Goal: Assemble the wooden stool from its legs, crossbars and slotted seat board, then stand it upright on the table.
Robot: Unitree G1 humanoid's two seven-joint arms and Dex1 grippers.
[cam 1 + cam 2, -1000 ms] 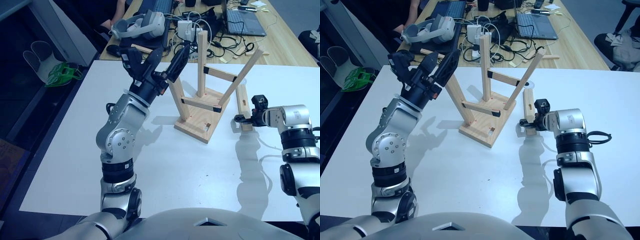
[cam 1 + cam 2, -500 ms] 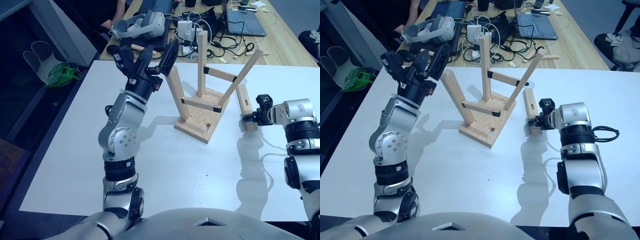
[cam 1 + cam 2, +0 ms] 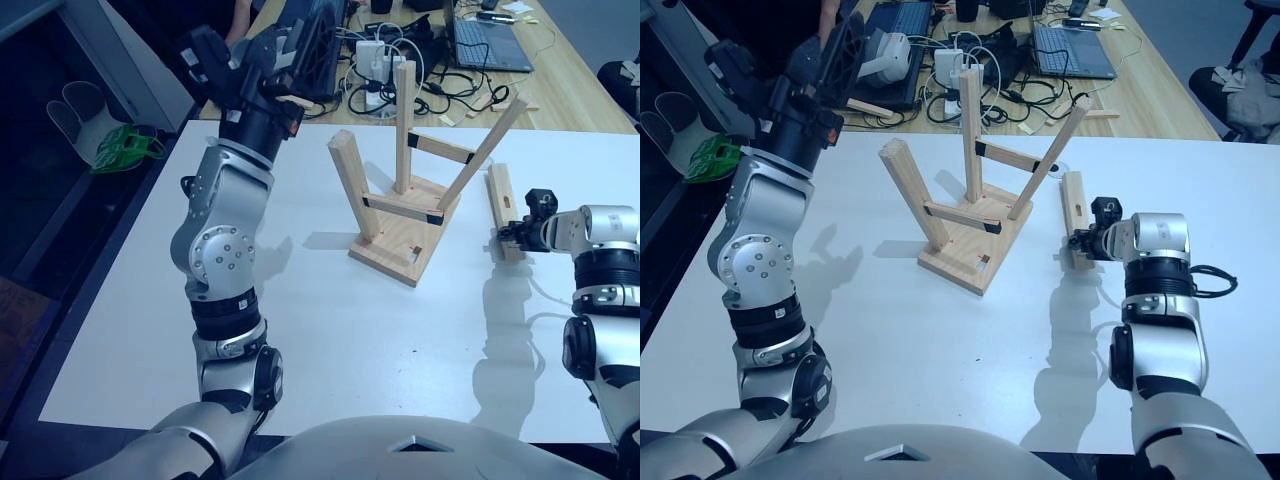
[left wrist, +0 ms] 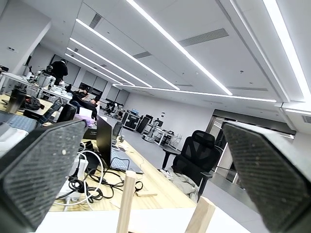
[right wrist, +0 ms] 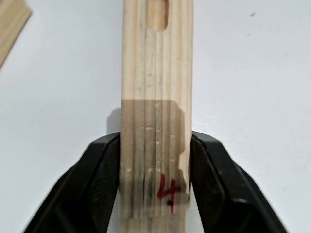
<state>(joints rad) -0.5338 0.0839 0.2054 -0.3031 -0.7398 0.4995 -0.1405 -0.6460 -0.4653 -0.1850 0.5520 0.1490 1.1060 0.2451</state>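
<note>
Left claw (image 3: 262, 45) higher, clear of stool (image 3: 398, 222)

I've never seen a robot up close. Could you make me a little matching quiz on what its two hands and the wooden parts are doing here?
A. left gripper
B. right gripper
C. half-built stool
D. loose leg

1. lying on the table
2. fingers open, raised in the air
3. upside down, three legs pointing up
4. fingers shut on the loose leg

Pairs: A-2, B-4, C-3, D-1
</note>
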